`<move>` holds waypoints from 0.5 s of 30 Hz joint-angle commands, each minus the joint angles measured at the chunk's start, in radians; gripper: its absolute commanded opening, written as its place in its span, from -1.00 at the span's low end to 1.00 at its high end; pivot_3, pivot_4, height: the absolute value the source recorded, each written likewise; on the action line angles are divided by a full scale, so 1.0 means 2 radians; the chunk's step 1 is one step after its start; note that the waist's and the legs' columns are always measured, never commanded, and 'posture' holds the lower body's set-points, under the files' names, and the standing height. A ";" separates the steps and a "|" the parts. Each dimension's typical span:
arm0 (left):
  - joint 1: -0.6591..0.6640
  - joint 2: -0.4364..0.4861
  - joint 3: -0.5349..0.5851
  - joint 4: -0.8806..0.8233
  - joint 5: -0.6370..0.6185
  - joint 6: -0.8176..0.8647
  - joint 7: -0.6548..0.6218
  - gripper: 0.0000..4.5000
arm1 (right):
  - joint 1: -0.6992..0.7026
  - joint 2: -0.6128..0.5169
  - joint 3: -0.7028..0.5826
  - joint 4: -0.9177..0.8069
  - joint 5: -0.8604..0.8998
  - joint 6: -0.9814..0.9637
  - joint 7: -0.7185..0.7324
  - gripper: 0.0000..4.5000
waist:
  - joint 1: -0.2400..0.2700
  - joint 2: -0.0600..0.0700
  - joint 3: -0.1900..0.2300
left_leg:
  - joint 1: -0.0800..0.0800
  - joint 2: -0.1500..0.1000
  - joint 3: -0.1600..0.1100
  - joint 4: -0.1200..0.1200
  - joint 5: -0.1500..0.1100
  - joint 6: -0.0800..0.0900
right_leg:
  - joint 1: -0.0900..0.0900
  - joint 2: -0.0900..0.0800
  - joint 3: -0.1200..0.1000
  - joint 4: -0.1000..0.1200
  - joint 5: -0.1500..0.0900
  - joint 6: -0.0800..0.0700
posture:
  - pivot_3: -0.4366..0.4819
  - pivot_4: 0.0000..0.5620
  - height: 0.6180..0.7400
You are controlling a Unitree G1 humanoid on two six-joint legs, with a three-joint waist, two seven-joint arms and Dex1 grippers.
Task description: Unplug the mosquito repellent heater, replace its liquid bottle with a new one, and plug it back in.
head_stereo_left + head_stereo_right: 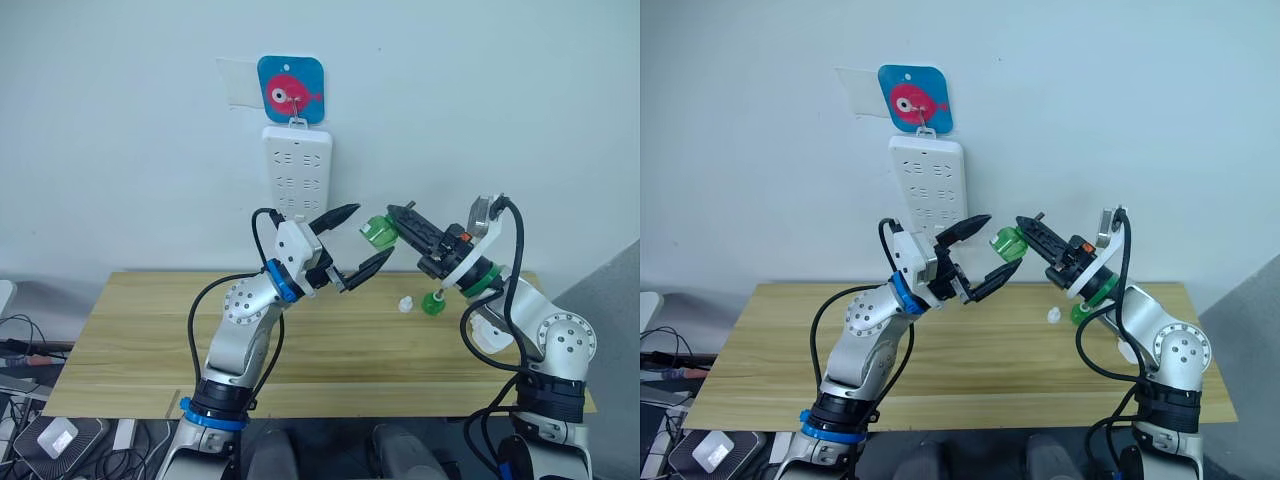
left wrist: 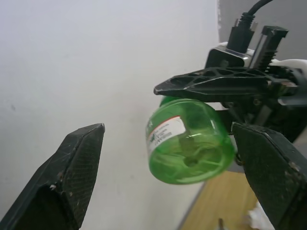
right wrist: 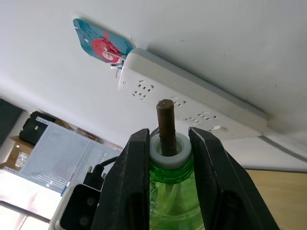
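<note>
Gripper on the right (image 1: pixel 392 222) is pinching a green liquid bottle (image 1: pixel 379 231) by its neck, up in the air between the two arms and in front of the wall. In the right wrist view its two fingers (image 3: pixel 128 182) press on either side of the white collar (image 3: pixel 168 149), with the dark wick (image 3: pixel 166 125) poking out between them. The neck hold leaves the rounded body and base free, which looks like a way to offer the bottle across.

Facing it, the left gripper (image 1: pixel 352 243) is spread wide with nothing in it, one fingertip above the bottle's level and one below. In the left wrist view the bottle's base (image 2: pixel 192 158) sits between the left gripper's fingers (image 2: pixel 72 167), apart from both. I judge this a handover about to be made, or a steadying grip on the body.

Down on the desk (image 1: pixel 150 330), near the right arm, lie a small white piece (image 1: pixel 405 304) and a green object (image 1: pixel 432 303), possibly another bottle. A white lump (image 1: pixel 490 338) beside the right arm may be the mosquito repellent heater, but I cannot be sure.

On the wall above hangs the white power strip (image 1: pixel 296 170), nothing plugged into it, so the unplugging appears done.
</note>
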 commanded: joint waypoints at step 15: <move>0.003 -0.021 -0.028 -0.006 0.016 -0.035 0.034 0.61 | 0.001 -0.035 0.040 -0.034 0.059 -0.053 -0.021 -0.63 | 0.000 0.000 0.000 | -0.001 0.000 0.000 0.000 0.000 0.000 | -0.001 0.000 0.000 0.000 0.000 0.000 | -0.25 -0.50 1.00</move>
